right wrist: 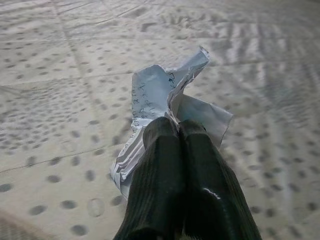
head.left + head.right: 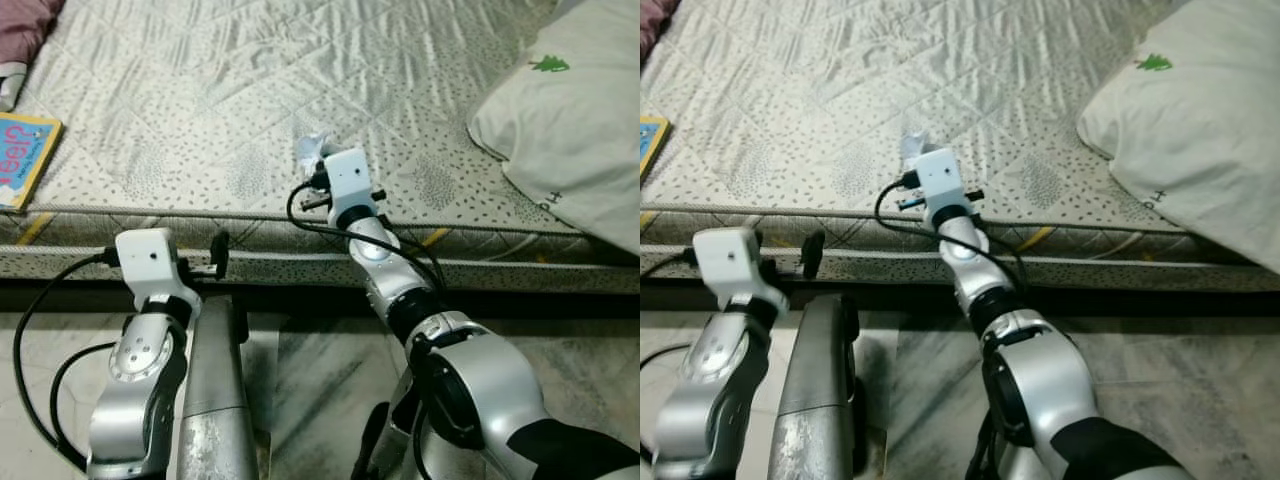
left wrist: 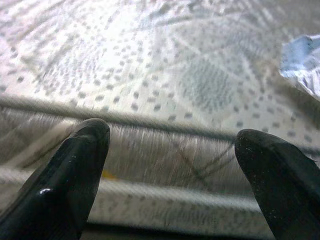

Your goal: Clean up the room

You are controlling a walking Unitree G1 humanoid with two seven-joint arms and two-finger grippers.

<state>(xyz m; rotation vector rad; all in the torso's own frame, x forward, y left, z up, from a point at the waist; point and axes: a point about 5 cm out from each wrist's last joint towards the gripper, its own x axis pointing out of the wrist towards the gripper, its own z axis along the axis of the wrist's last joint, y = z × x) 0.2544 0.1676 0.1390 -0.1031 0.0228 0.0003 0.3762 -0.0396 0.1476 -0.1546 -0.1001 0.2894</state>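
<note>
A crumpled white paper (image 1: 155,95) with handwriting is held just above the quilted mattress (image 2: 200,100), near its front edge. My right gripper (image 1: 178,125) is shut on this paper, its two black fingers (image 1: 160,165) pressed together over a fold. In the left eye view the paper (image 2: 312,148) pokes up just beyond my right wrist. My left gripper (image 3: 175,145) is open and holds nothing. It hovers low at the mattress's front edge, left of the right arm, and the paper (image 3: 302,60) sits off to one side of it.
A large white pillow (image 2: 580,120) with a green tree mark lies at the bed's right. A colourful children's book (image 2: 22,155) rests at the left edge, with a maroon cloth (image 2: 25,25) behind it. Grey tiled floor (image 2: 320,370) runs below the bed.
</note>
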